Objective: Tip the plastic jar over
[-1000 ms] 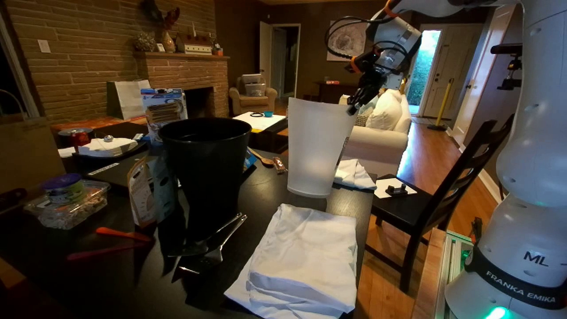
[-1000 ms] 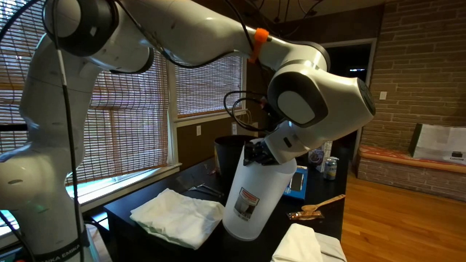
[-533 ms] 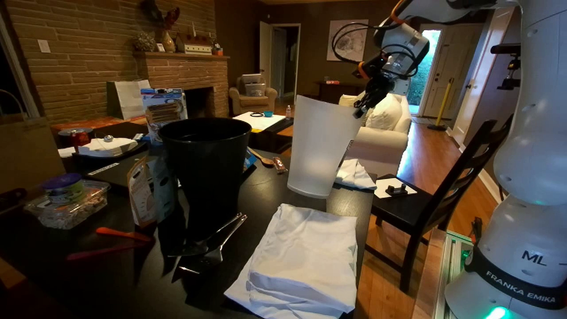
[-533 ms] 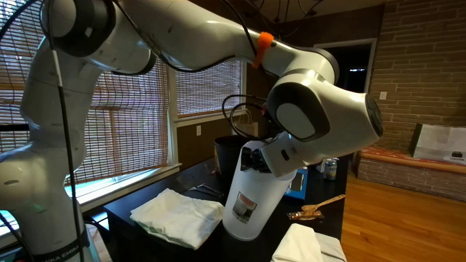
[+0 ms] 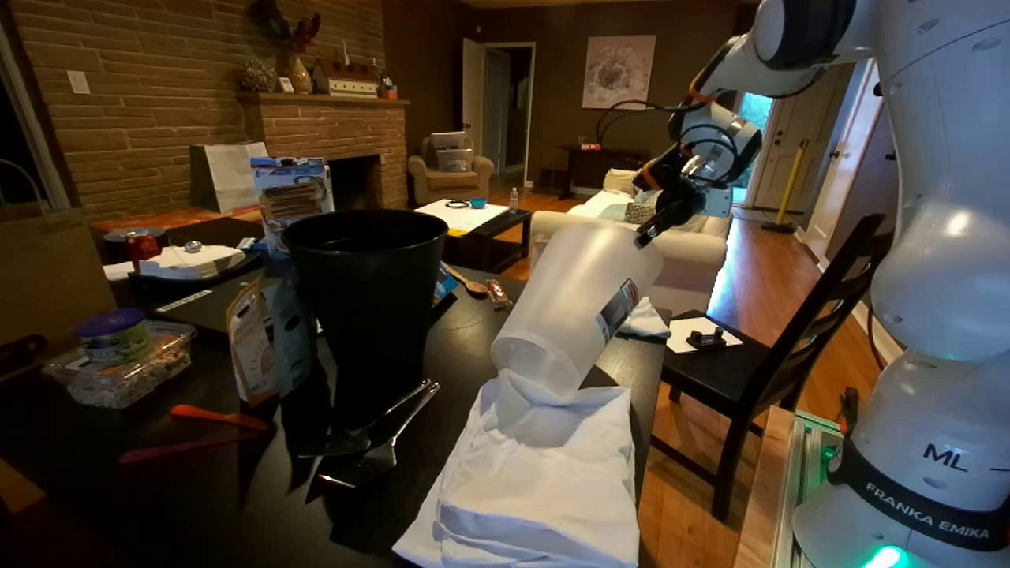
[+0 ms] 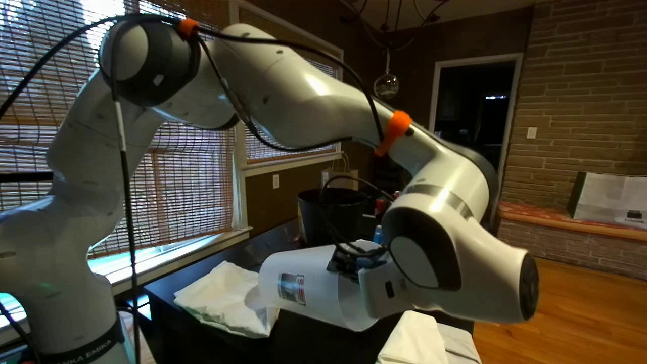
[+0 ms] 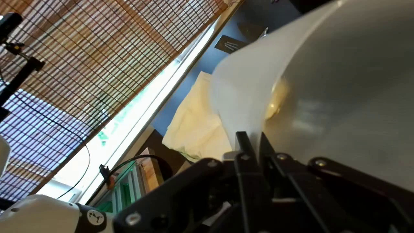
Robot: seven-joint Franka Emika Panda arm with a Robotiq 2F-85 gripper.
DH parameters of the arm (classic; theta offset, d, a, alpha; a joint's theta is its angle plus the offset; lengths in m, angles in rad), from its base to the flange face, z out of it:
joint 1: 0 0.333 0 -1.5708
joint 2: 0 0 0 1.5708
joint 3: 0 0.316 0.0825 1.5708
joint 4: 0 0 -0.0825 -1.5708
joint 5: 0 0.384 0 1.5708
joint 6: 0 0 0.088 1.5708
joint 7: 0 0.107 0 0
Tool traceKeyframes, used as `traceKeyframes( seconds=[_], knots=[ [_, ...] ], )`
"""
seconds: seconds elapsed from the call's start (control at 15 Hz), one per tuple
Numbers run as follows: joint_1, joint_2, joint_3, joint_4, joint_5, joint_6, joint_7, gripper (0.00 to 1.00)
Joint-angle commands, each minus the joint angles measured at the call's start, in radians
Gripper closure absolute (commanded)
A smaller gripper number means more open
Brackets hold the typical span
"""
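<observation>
The plastic jar point(image 5: 580, 300), tall and translucent white with a label on its side, is strongly tilted. In an exterior view it lies close to horizontal point(image 6: 313, 283), its base over the edge of the white folded cloth. Whether the base rests on the cloth is hard to tell. My gripper point(image 5: 645, 234) is shut on the jar's rim; it also shows in an exterior view point(image 6: 341, 263). In the wrist view the fingers point(image 7: 254, 142) pinch the jar wall point(image 7: 255, 81), one finger inside and one outside. The jar's open mouth faces my wrist.
The white folded cloth point(image 5: 544, 481) lies by the jar's base. A black bucket point(image 5: 359, 315) stands beside the jar on the dark table. Metal utensils point(image 5: 402, 422), a wooden spoon point(image 5: 471, 285) and a second white cloth point(image 6: 417, 338) lie around. A chair point(image 5: 750, 379) stands at the table.
The jar has gone from a slight lean to nearly lying down, its base swinging over the folded cloth. My gripper has come down with the rim still held. The cloth's edge has rumpled.
</observation>
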Motion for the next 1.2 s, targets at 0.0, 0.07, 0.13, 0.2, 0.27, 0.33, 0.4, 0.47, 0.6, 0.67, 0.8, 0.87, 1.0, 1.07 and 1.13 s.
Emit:
traceKeyframes(
  seconds=[0.0, 0.07, 0.13, 0.2, 0.27, 0.33, 0.4, 0.47, 0.6, 0.67, 0.8, 0.87, 1.0, 1.07, 1.13],
  knots=[
    [0.006, 0.083, -0.004, 0.033, -0.026, 0.076, 0.007, 0.98],
    [0.010, 0.095, -0.005, 0.029, -0.036, 0.099, 0.001, 0.98],
    [0.012, 0.109, -0.002, 0.039, -0.041, 0.120, -0.001, 0.98],
    [0.016, 0.113, -0.002, 0.040, -0.049, 0.135, -0.006, 0.98],
    [0.022, 0.115, -0.003, 0.044, -0.061, 0.150, -0.011, 0.98],
    [0.031, 0.111, -0.005, 0.047, -0.078, 0.168, -0.015, 0.67],
    [0.044, 0.100, -0.009, 0.045, -0.102, 0.194, -0.018, 0.66],
    [0.062, 0.083, -0.013, 0.044, -0.136, 0.231, -0.014, 0.60],
    [0.098, 0.035, -0.019, 0.034, -0.205, 0.275, 0.006, 0.45],
    [0.118, 0.006, -0.021, 0.029, -0.242, 0.296, 0.013, 0.38],
    [0.161, -0.065, -0.020, 0.013, -0.323, 0.330, 0.029, 0.24],
    [0.183, -0.107, -0.015, 0.009, -0.366, 0.342, 0.038, 0.18],
    [0.227, -0.194, -0.002, -0.003, -0.455, 0.353, 0.045, 0.04],
    [0.251, -0.235, 0.003, -0.006, -0.500, 0.358, 0.052, 0.01],
    [0.271, -0.274, 0.013, -0.004, -0.545, 0.357, 0.051, 0.00]
  ],
)
